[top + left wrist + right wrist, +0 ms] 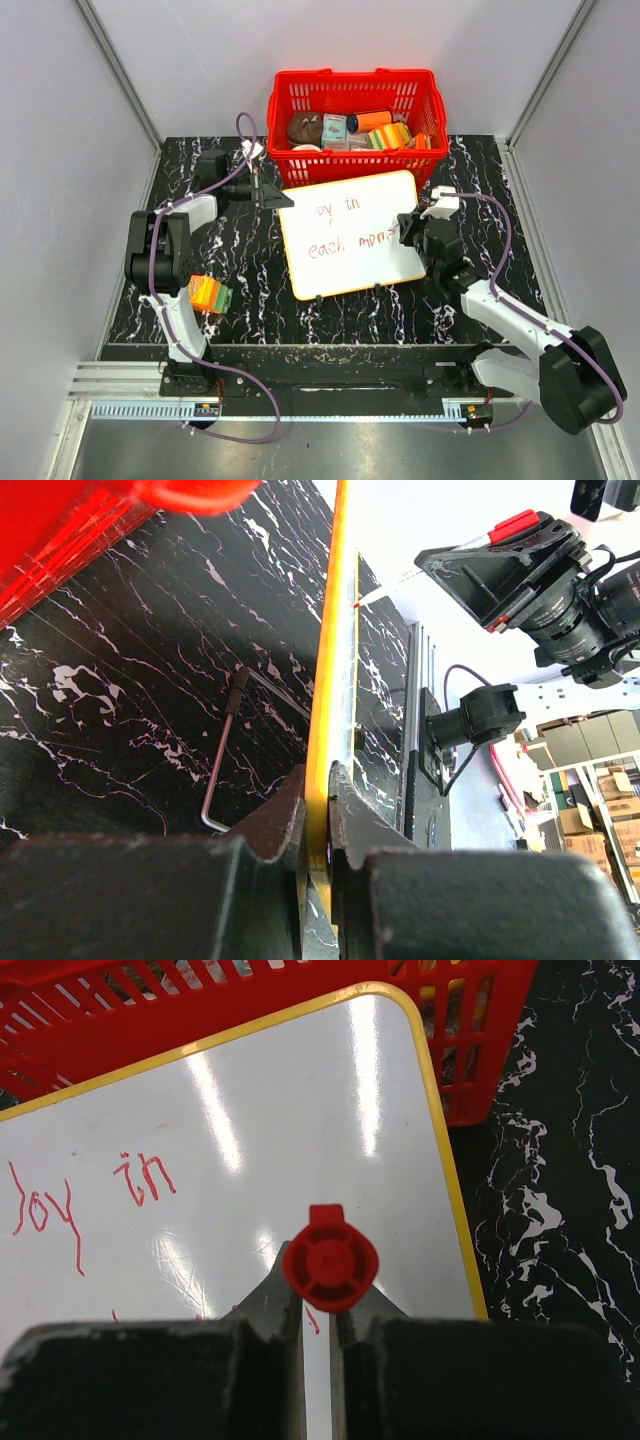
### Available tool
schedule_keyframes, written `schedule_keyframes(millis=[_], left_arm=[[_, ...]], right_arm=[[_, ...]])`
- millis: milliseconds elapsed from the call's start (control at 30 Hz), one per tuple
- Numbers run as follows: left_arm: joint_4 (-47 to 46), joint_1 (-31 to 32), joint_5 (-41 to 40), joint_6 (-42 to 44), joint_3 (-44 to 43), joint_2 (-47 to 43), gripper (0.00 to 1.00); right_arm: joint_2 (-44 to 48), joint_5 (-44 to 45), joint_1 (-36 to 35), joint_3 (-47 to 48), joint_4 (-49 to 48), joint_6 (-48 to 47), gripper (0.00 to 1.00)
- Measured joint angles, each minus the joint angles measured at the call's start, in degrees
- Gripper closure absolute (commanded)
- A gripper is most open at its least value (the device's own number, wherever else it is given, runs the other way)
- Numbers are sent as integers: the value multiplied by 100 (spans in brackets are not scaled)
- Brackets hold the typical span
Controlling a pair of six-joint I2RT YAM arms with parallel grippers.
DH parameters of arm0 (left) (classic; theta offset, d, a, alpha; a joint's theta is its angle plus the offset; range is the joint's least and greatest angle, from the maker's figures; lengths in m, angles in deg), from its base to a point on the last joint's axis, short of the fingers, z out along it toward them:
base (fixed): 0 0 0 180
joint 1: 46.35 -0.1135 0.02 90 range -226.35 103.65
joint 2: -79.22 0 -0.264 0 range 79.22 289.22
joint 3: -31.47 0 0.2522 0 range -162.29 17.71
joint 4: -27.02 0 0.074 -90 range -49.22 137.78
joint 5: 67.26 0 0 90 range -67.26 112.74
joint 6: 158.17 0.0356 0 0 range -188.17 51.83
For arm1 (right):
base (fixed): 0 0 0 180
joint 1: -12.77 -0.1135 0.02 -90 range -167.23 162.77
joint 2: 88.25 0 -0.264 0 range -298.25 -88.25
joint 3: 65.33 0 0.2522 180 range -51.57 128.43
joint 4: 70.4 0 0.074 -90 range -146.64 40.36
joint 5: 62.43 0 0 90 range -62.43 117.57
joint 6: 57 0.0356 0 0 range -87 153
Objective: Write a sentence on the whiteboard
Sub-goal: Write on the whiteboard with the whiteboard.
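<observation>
The whiteboard (350,262) lies tilted on the black marbled table in front of the red basket (300,100). Red handwriting on it reads "joy in" (335,207) above "each mom.." (345,247); the second line ends under my right gripper. My left gripper (270,193) is shut on the board's yellow rim (335,660) at its far left corner, jaws (318,780) on either side of the rim. My right gripper (412,232) is shut on a red marker (330,1260), held upright over the board's right part (300,1130). "Joy in" (90,1195) shows in the right wrist view.
The basket (470,1020) holds several packets and cans and touches the board's far edge. An orange and green box (210,294) lies near the left arm's base. A thin metal wire leg (225,750) lies on the table beside the board's rim.
</observation>
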Motion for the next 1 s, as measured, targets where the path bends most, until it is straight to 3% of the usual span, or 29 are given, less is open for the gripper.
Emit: schedule_keyframes(millis=[1000], left_arm=[[74,9,7,74,-33,0,100]], right_arm=[[516,138,0,-260,664,83,100]])
